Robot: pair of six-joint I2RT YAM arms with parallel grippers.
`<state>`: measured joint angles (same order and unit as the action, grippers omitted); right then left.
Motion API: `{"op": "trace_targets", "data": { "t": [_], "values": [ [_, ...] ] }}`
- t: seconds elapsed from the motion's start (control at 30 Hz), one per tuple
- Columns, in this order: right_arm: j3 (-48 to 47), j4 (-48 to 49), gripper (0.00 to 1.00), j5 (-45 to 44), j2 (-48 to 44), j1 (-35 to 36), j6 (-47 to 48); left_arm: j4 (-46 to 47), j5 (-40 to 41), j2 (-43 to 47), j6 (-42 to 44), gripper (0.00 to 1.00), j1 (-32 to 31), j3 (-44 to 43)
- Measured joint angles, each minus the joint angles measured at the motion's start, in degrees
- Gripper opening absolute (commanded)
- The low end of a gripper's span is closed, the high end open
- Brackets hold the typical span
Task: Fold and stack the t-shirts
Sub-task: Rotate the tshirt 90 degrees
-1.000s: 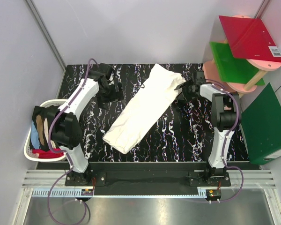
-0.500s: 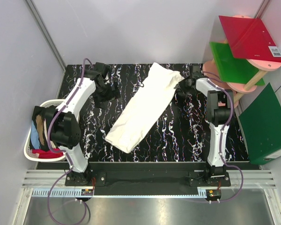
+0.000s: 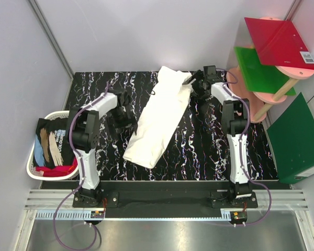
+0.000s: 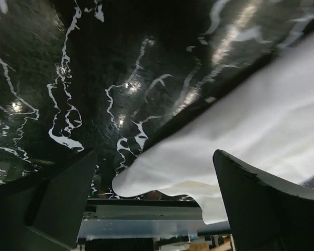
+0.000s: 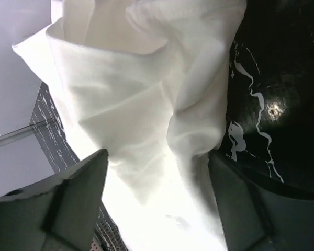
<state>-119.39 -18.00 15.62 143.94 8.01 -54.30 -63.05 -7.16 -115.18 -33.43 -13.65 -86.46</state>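
Black white-veined table in a pale lilac booth.
Plain walls rise behind and left of it; to its right a pink tiered stand holds a red board above a green board.

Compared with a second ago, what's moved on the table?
The cream-white t-shirt swung steeper in the top view, far end going left, near end right. The right claw, at that far end, moved left and farther out; the left claw drew nearer, beside the shirt's left edge. The basket and boards stayed put.
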Motion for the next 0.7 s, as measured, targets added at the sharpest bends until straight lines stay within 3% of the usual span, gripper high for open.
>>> {"op": "trace_targets", "data": {
  "t": [0.07, 0.1, 0.13, 0.17, 0.47, 0.7],
  "values": [
    [1.8, -0.2, 0.91, -0.7, -1.6, 0.1, 1.9, 0.0, -0.6, -1.8, -0.6, 0.68, 0.0, 2.1],
    [3.9, -0.5, 0.91, -1.4, -3.4, 0.1, 2.9, 0.1, -1.2, -2.4, -0.9, 0.30, 0.0, 3.2],
    [6.1, -1.5, 0.91, -1.8, -5.4, 0.1, 3.8, 0.3, -2.1, -2.8, -0.8, 0.05, 0.0, 4.3],
    [8.4, -2.0, 0.91, -2.4, -7.7, 0.0, 4.7, 0.0, -2.9, -2.8, -1.3, 0.00, 0.0, 4.8],
    [21.7, -3.7, 0.90, -3.1, -32.8, -2.4, 9.7, 1.7, -11.7, -2.1, -1.1, 0.00, -2.1, 9.9],
    [30.2, -5.4, 1.00, -3.1, -43.0, -3.3, 11.2, 2.4, -16.9, -0.6, 0.0, 0.00, -8.4, 15.6]
  ]
}}
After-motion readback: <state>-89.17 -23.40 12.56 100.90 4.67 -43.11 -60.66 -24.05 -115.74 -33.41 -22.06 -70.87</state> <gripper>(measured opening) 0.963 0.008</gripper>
